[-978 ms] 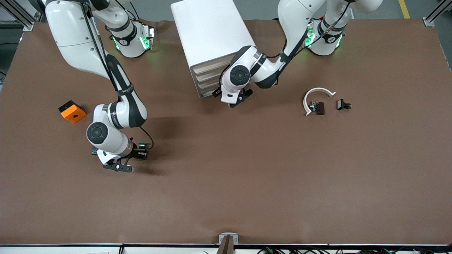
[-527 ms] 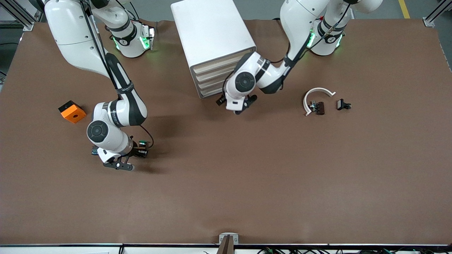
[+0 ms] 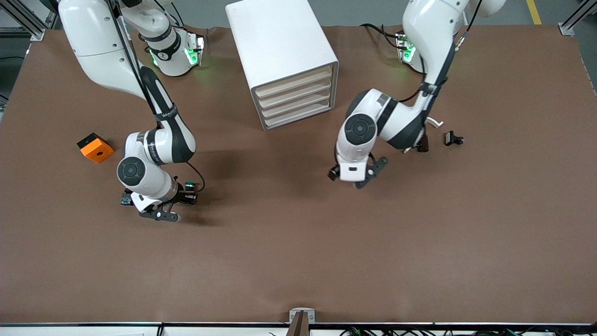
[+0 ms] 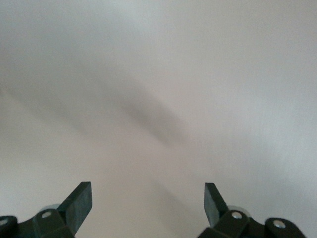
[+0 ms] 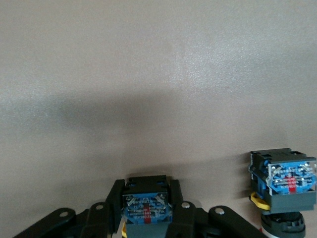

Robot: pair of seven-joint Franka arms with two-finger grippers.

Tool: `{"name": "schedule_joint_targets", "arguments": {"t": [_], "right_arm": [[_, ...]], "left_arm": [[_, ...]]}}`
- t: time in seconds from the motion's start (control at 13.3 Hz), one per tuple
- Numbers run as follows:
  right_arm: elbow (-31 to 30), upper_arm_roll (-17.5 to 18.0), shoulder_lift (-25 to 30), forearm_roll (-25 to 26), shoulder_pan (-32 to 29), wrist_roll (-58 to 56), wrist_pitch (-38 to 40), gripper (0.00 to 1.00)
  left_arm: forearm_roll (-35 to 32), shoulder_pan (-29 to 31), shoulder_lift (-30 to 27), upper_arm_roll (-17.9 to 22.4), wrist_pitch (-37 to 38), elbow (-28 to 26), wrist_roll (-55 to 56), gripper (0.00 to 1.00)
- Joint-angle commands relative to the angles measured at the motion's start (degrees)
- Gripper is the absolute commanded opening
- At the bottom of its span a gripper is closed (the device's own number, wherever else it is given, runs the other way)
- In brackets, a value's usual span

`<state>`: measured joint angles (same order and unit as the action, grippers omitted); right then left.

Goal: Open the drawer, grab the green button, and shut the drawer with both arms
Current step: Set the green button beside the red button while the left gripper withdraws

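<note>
The white cabinet (image 3: 280,42) stands near the robots' side, and its four cream drawer fronts (image 3: 298,100) all sit flush and shut. My right gripper (image 3: 175,205) is low over the table toward the right arm's end. It is shut on the button, whose green cap (image 3: 189,186) shows beside the hand. In the right wrist view the fingers (image 5: 181,213) clamp its blue-labelled base (image 5: 147,206) and the cap is hidden. My left gripper (image 3: 353,179) is open and empty over bare table, nearer the front camera than the cabinet. Its fingertips (image 4: 81,198) stand wide apart.
A second button (image 5: 283,184) with a blue-labelled base and a yellow tab stands on the table beside the right gripper. An orange block (image 3: 95,148) lies toward the right arm's end. A white arc piece (image 3: 436,122) and two small dark parts (image 3: 453,138) lie toward the left arm's end.
The left arm has swung away from the cabinet's front toward the front camera and its own end, gripper open. The right gripper has shifted slightly toward the robots with the button.
</note>
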<state>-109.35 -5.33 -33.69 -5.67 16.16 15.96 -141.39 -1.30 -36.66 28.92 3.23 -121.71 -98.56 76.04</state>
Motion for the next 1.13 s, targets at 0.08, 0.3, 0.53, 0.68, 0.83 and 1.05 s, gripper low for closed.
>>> {"name": "schedule_joint_targets", "arguments": {"t": [0.08,0.3,0.53,0.68,0.83,1.05], "right_arm": [[-1.04,0.5,0.73,0.04,-0.08,-3.9,-0.19,0.08],[-0.78,0.58,0.73,0.04,-0.16,-5.41,-0.37,0.07],[-0.25,0.58,0.73,0.04,-0.16,-5.41,-0.29,0.07],[0.71,0.5,0.73,-0.13,-0.25,-4.71,0.33,0.98],[1.24,0.5,1.08,-0.14,-0.86,-5.14,1.46,1.0],[8.16,0.15,2.22,-0.05,-1.57,-5.15,14.61,1.0]], "left_arm": [[-4.68,4.66,-2.02,1.87,9.54,8.45,-7.3,1.0],[-4.86,8.96,-5.61,1.87,12.8,11.63,-7.75,1.0],[-4.77,13.18,-10.09,1.78,15.17,11.63,-13.44,1.0],[-4.94,14.77,-13.17,1.78,17.81,11.63,-18.62,1.0],[-4.86,17.84,-16.33,1.87,20.27,11.63,-27.57,1.0],[-4.77,24.51,-20.91,-0.93,22.03,10.15,-41.82,1.0]]}}
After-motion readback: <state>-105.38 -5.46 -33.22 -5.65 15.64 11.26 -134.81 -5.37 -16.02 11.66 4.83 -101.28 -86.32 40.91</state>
